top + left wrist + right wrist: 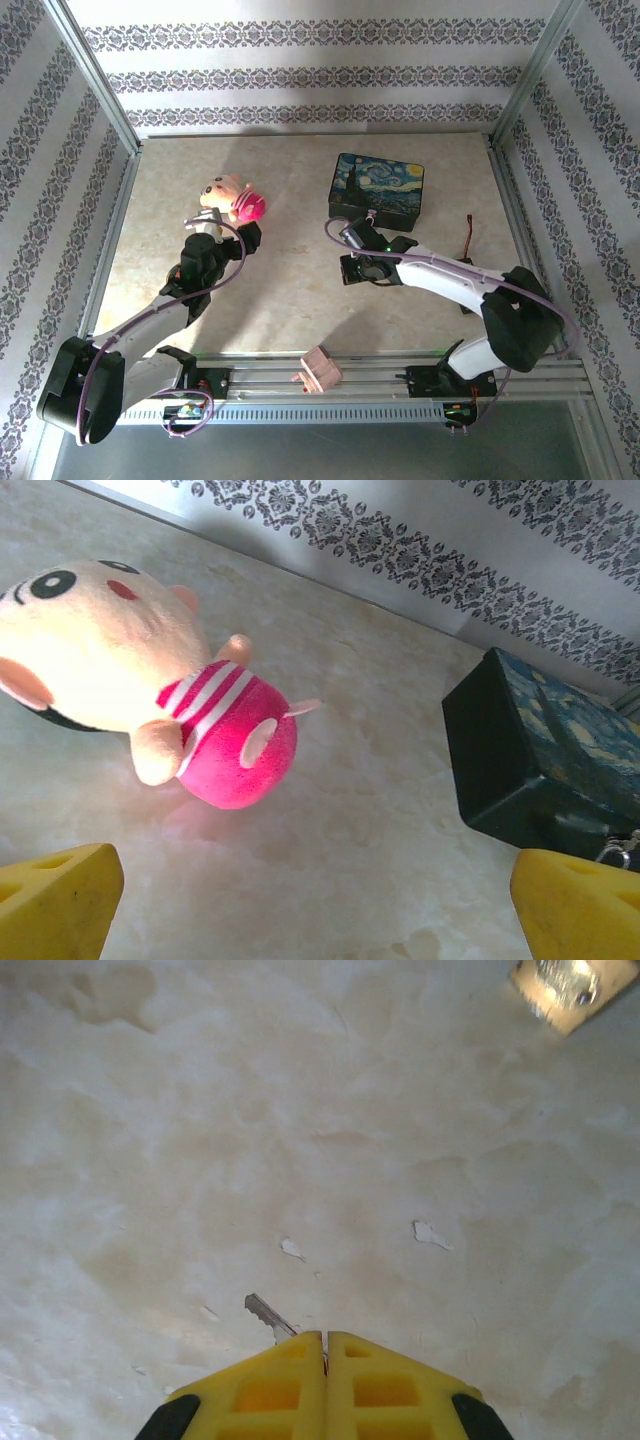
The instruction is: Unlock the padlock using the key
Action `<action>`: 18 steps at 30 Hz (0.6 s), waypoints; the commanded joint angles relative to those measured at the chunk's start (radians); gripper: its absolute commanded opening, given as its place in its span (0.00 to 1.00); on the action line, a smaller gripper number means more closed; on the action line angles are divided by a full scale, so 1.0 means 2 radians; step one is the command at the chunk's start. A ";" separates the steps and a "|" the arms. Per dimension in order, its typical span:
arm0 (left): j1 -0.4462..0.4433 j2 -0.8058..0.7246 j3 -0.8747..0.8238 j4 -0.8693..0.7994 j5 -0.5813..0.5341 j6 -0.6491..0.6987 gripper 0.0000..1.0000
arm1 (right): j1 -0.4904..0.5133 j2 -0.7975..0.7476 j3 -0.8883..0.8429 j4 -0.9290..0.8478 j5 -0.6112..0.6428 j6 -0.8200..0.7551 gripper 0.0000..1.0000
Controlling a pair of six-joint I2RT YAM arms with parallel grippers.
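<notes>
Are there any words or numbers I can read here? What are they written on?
No text here can be read.
On the painted box: a swirly night-sky picture, no words.
On the plush toy: a face and pink stripes, no letters.
On the padlock: shiny marks on the brass face, too blurred to read.

My table point(290, 290) is a pale marbled slab. A plush point(232, 198) lies on it at far left, its pink body turned toward the box point(377, 188), which stands well apart at far right of centre. The padlock point(565, 990) hangs at the front of the box in my right wrist view, with a few white flecks point(430, 1232) on the table.
</notes>
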 commanded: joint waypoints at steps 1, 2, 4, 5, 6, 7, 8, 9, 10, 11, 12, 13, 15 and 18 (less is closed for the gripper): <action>-0.005 -0.002 0.018 -0.008 0.027 -0.012 0.99 | 0.006 -0.025 0.015 -0.016 0.027 -0.005 0.00; -0.005 -0.003 0.019 -0.007 0.034 -0.011 0.99 | 0.007 -0.030 0.016 -0.014 0.031 -0.005 0.00; -0.005 -0.007 0.022 -0.008 0.046 -0.012 0.99 | 0.008 -0.039 0.018 -0.006 0.041 -0.005 0.00; -0.005 -0.009 0.021 -0.007 0.050 -0.013 0.99 | 0.008 -0.044 0.017 -0.001 0.045 -0.005 0.00; -0.005 -0.011 0.020 -0.003 0.054 -0.015 0.99 | 0.008 -0.048 0.017 0.004 0.050 -0.004 0.00; -0.005 -0.014 0.017 0.002 0.057 -0.017 0.99 | 0.009 -0.053 0.016 0.013 0.055 -0.003 0.00; -0.005 -0.016 0.016 0.006 0.059 -0.020 0.99 | 0.009 -0.058 0.014 0.021 0.059 -0.002 0.00; -0.005 -0.017 0.017 0.006 0.059 -0.024 0.99 | 0.009 -0.062 0.012 0.033 0.063 0.000 0.00; -0.005 -0.017 0.019 0.004 0.062 -0.027 0.99 | 0.009 -0.068 0.008 0.047 0.067 0.000 0.00; -0.005 -0.017 0.023 0.000 0.065 -0.029 0.99 | 0.009 -0.071 0.004 0.060 0.070 0.002 0.00; -0.005 -0.015 0.028 -0.003 0.071 -0.032 0.99 | 0.010 -0.076 -0.003 0.077 0.071 0.004 0.00; -0.005 -0.014 0.032 -0.007 0.077 -0.036 0.99 | 0.010 -0.080 -0.009 0.095 0.073 0.005 0.00; -0.004 -0.011 0.040 -0.015 0.084 -0.049 0.99 | 0.010 -0.086 -0.018 0.121 0.080 0.007 0.00; -0.004 -0.006 0.047 -0.019 0.095 -0.076 1.00 | 0.010 -0.092 -0.029 0.149 0.089 0.005 0.00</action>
